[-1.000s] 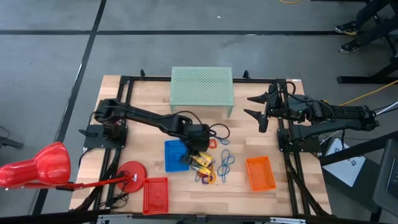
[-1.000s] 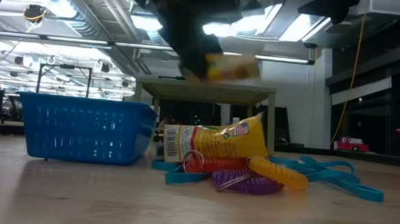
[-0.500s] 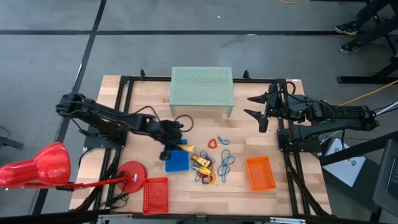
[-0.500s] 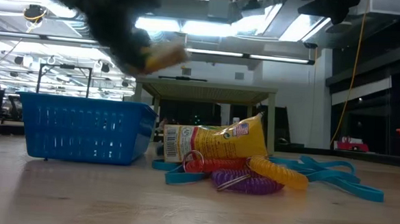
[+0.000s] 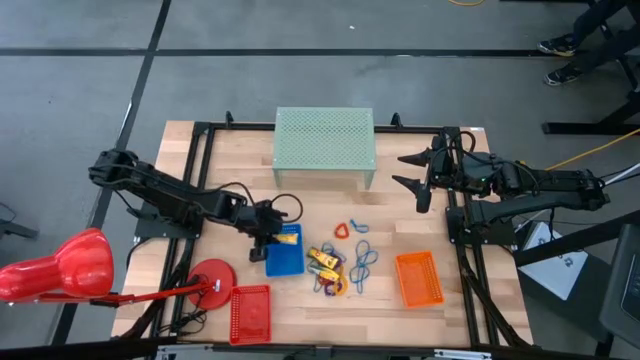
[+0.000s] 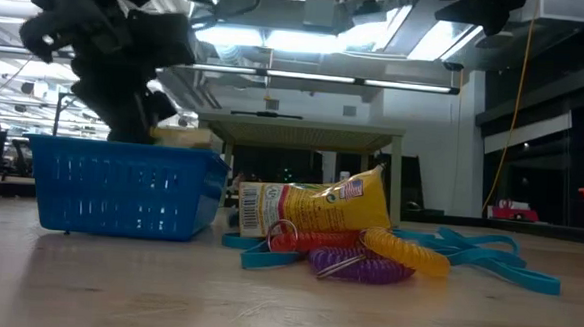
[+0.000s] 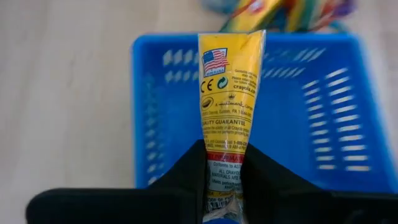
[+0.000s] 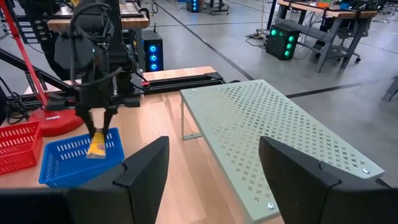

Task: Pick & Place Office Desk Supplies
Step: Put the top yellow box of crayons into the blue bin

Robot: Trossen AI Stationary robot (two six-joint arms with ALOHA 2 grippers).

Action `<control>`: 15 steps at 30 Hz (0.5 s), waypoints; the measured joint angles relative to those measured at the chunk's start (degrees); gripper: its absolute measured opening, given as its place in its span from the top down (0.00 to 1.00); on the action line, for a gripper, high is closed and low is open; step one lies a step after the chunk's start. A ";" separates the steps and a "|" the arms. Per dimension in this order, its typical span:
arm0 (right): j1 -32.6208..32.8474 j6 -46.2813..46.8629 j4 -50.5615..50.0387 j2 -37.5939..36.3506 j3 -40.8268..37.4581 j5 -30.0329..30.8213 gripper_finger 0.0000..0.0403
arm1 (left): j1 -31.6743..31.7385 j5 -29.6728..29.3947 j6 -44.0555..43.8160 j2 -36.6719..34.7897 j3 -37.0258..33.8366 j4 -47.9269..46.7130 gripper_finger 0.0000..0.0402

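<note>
**Lowering a yellow pack over the blue tray**

Spanning the scene, the wooden table (image 5: 210, 150) carries a pale green perforated shelf (image 5: 324, 140) at its far edge, with the red desk lamp (image 5: 70, 268) leaning in over the near left corner.

The left arm reaches toward the table's middle, its left gripper (image 5: 268, 226) hanging just above the blue tray (image 5: 285, 256); the jaws are pinching a yellow crayon pack (image 7: 230, 106) by one end, the rest of it pointing out over the tray's solid floor. The right gripper (image 5: 415, 172) waits near the far right corner, jaws spread and empty.

A red tray (image 5: 250, 313) sits by the near edge and an orange tray (image 5: 418, 278) toward the near right.

Between the blue and orange trays lies the remaining heap: another yellow pack (image 6: 310, 210), blue loops (image 5: 363, 259), a red loop (image 5: 343, 229), and orange and purple coils (image 6: 372, 258).

The placing step looks nearly done. The next move likely calls for releasing the pack so it drops inside the tray walls, then returning for the heap.
</note>
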 joint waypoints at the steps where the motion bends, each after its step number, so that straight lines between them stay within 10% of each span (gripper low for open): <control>1: 0.00 -0.18 0.00 0.00 0.00 0.00 0.38 | 0.00 -0.54 -0.69 0.00 0.00 0.06 0.83; 15: 0.00 -0.99 0.00 0.00 0.00 -0.02 0.38 | 0.02 -0.64 -4.48 -0.02 0.02 1.33 0.61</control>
